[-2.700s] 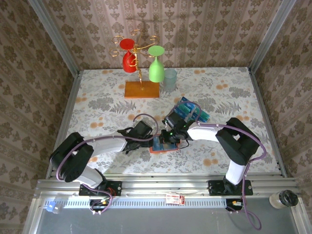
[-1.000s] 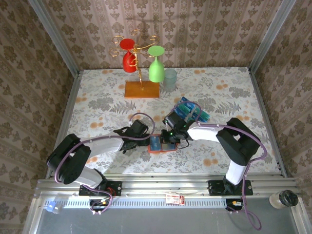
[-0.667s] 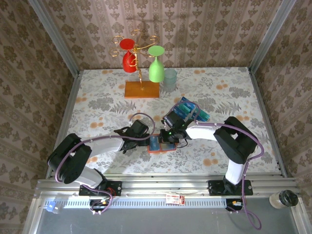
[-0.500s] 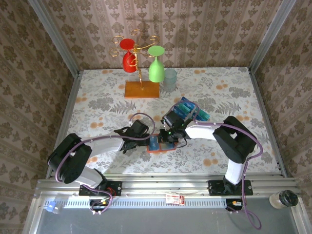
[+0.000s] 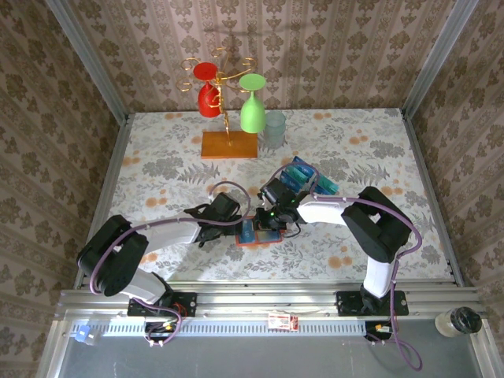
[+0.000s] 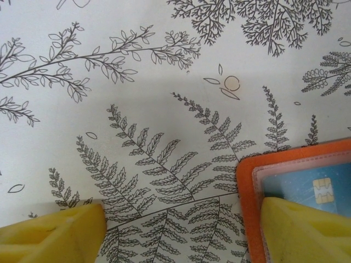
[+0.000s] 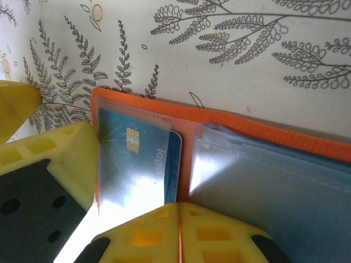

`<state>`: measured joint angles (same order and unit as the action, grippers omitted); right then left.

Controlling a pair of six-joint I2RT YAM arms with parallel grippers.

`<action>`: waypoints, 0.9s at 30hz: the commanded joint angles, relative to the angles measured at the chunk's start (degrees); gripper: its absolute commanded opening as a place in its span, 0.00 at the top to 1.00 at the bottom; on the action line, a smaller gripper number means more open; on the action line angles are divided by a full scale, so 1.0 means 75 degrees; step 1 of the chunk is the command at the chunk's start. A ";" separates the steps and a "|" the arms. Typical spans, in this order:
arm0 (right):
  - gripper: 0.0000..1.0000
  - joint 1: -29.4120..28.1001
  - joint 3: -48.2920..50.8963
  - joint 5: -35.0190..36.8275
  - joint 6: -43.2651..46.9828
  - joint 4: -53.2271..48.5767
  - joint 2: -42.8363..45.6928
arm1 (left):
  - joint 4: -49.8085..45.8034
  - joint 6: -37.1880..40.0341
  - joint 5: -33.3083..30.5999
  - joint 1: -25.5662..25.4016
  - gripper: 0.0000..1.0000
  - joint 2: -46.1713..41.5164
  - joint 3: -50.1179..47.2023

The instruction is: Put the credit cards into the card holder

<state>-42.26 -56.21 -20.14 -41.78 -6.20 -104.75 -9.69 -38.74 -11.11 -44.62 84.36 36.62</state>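
Note:
The orange card holder (image 5: 261, 235) lies open on the table between both arms. In the right wrist view a blue credit card (image 7: 143, 159) with a gold chip sits in its left clear pocket (image 7: 118, 181), the card's right edge sticking out. The card holder's right pocket holds a blue card. My right gripper (image 7: 179, 207) is shut, fingertips pressed together over the orange spine. My left gripper (image 6: 181, 233) is open; its right finger (image 6: 304, 230) rests on the card holder's left edge (image 6: 247, 181), over the card (image 6: 321, 189). More blue and teal cards (image 5: 305, 178) stand behind the right gripper (image 5: 273, 218).
A clear plastic rack (image 5: 313, 175) holds those cards. At the back stand a wooden-based wire stand (image 5: 228, 144) with a red glass (image 5: 207, 88) and a green glass (image 5: 252, 106), plus a clear cup (image 5: 275, 128). Patterned walls enclose the table.
The right gripper has crept a little left over the card holder, and the card holder has slid slightly left with it. The left arm has barely moved.

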 commanded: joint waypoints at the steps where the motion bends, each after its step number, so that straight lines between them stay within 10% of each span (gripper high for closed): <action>1: 0.90 -0.0067 0.0094 -0.0036 -0.0034 -0.0048 0.0124 | 0.0147 0.0115 0.0421 0.0286 0.22 0.0002 0.0107; 27: 0.87 -0.0160 0.0404 0.0281 -0.1384 0.1107 -0.0111 | -0.0149 -0.0142 0.1013 0.0654 0.21 -0.0502 0.0756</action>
<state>-43.07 -52.90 -19.70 -50.68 1.21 -103.90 -9.74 -39.40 -4.19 -40.07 80.99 40.71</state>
